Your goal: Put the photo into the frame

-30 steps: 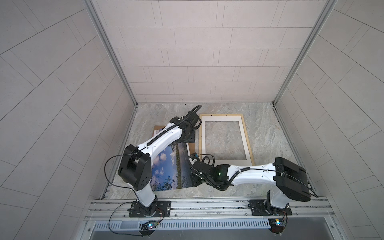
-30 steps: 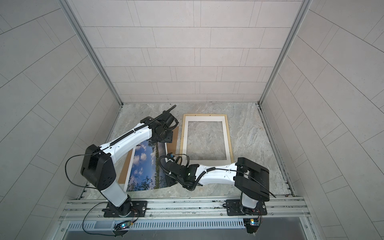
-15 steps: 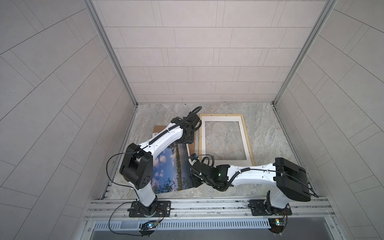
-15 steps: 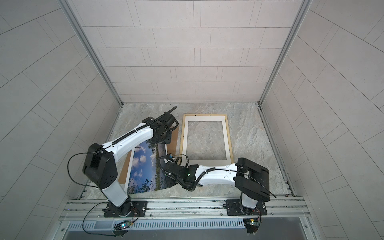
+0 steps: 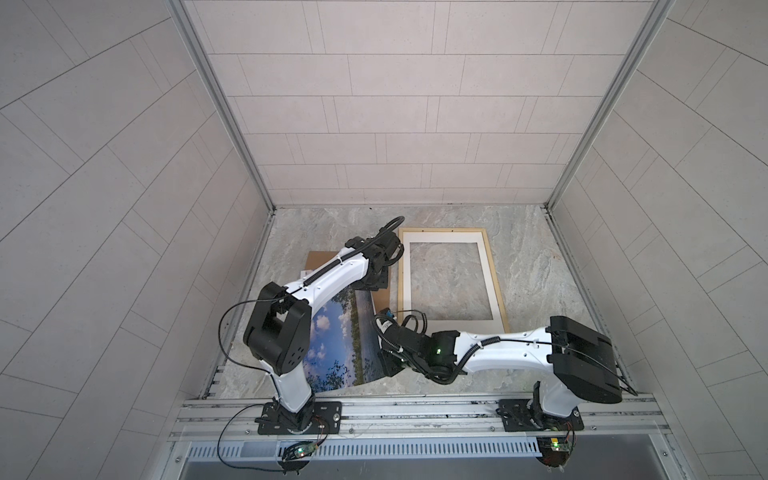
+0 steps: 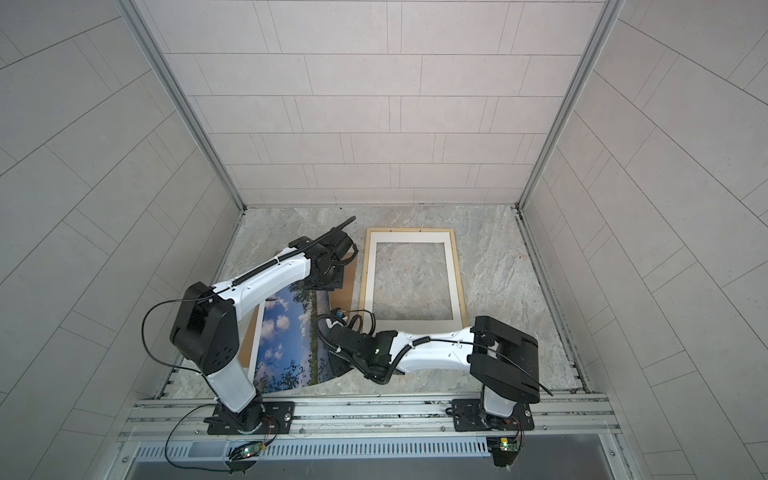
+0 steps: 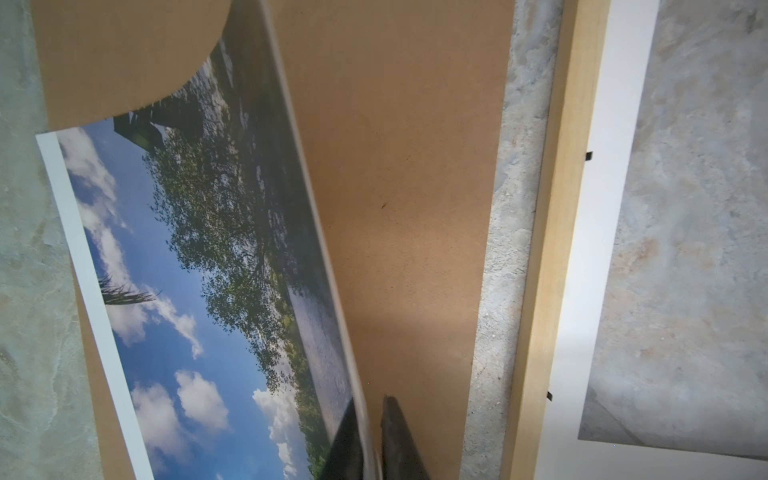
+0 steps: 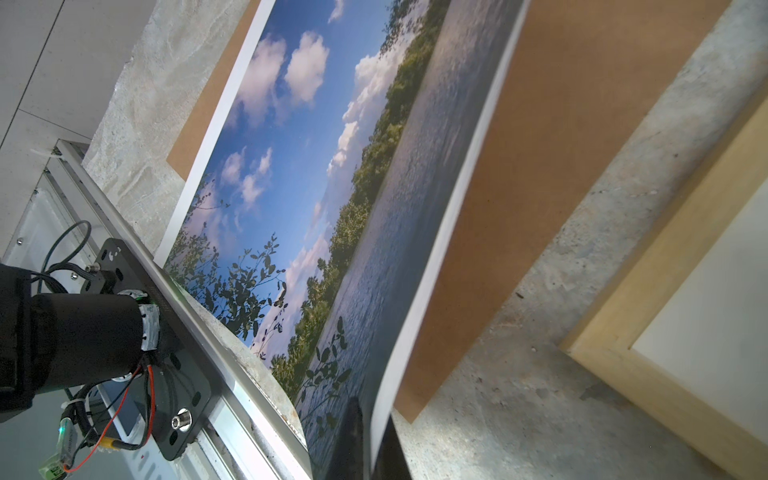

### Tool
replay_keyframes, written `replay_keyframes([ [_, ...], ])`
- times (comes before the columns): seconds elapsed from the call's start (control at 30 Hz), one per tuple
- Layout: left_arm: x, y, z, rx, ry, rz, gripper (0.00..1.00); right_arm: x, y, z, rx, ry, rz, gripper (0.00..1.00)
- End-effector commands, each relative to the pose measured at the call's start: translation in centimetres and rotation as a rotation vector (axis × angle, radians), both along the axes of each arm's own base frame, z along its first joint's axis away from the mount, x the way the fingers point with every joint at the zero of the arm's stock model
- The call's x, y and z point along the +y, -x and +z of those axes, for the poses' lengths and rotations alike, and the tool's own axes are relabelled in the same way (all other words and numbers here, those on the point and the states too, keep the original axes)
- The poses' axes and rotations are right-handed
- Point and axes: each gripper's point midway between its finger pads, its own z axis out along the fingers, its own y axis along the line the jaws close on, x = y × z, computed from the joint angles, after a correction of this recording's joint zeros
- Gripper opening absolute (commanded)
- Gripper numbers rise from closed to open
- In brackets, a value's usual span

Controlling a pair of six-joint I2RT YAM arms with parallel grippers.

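Observation:
The photo [image 5: 340,345] [image 6: 286,336], a print of sky, clouds, trees and water, lies picture-side up at the left on a brown backing board [image 5: 316,259] [image 6: 351,286]. Its right long edge is lifted and curls off the board [image 7: 395,166] [image 8: 561,124]. My left gripper [image 5: 374,286] [image 6: 322,284] [image 7: 370,399] is shut on that edge of the photo [image 7: 187,291] at its far end. My right gripper [image 5: 387,363] [image 6: 332,365] [image 8: 372,415] is shut on the same edge of the photo [image 8: 332,187] near the front. The pale wood frame [image 5: 497,286] [image 6: 460,282] [image 7: 557,249] [image 8: 673,257] lies flat just to the right.
A white mat [image 5: 446,326] [image 6: 409,325] sits inside the frame, with marble tabletop [image 5: 540,266] showing through its opening. Tiled booth walls close in on three sides. An aluminium rail [image 5: 415,409] with both arm bases runs along the front edge.
My left gripper has moved the far end of the photo's lifted edge slightly toward the front. The right gripper has kept its grip near the front and has barely moved.

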Motion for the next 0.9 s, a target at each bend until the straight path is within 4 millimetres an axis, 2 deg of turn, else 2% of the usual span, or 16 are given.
replay_keyframes([
  [0.0,0.1,0.1,0.0,0.009,-0.014,-0.01,0.06,0.5,0.2,1.8,-0.018,-0.035,0.024,0.15],
  [0.03,0.3,0.2,0.0,0.012,-0.016,-0.004,0.05,0.6,0.4,2.2,-0.015,-0.042,0.033,0.23],
  [0.07,0.4,0.1,0.0,0.011,-0.013,-0.001,0.04,0.6,0.5,2.5,-0.009,-0.046,0.039,0.39],
  [0.1,0.5,0.1,0.0,0.013,-0.01,0.005,0.03,0.7,0.7,3.1,-0.002,-0.057,0.048,0.51],
  [0.13,0.7,0.2,0.2,0.011,-0.006,0.009,0.02,0.8,1.0,3.8,0.0,-0.075,0.069,0.58],
  [0.23,1.1,0.1,1.0,-0.012,0.025,0.047,0.0,0.5,1.7,6.2,0.009,-0.113,0.111,0.64],
  [0.33,0.8,0.0,2.2,-0.002,0.1,0.054,0.0,-1.1,2.0,8.5,0.031,-0.153,0.118,0.65],
  [0.4,0.4,0.3,3.3,-0.006,0.162,0.05,0.0,-3.0,1.8,10.2,0.036,-0.186,0.099,0.65],
  [0.5,-0.9,1.1,5.5,0.009,0.331,0.054,0.0,-7.2,0.8,12.4,-0.005,-0.231,0.022,0.65],
  [0.57,-1.8,1.5,7.8,-0.009,0.457,0.043,0.0,-11.2,-0.6,13.7,-0.035,-0.262,-0.072,0.68],
  [0.73,-2.6,3.1,13.9,-0.078,0.589,0.007,0.0,-20.8,-4.0,14.9,-0.081,-0.283,-0.295,0.71],
  [0.8,-3.3,3.6,16.5,-0.115,0.667,-0.011,0.0,-22.8,-4.6,15.3,-0.049,-0.299,-0.331,0.71],
  [0.87,-4.2,3.9,19.5,-0.162,0.762,-0.041,0.0,-23.7,-4.9,15.8,-0.013,-0.322,-0.334,0.71],
])
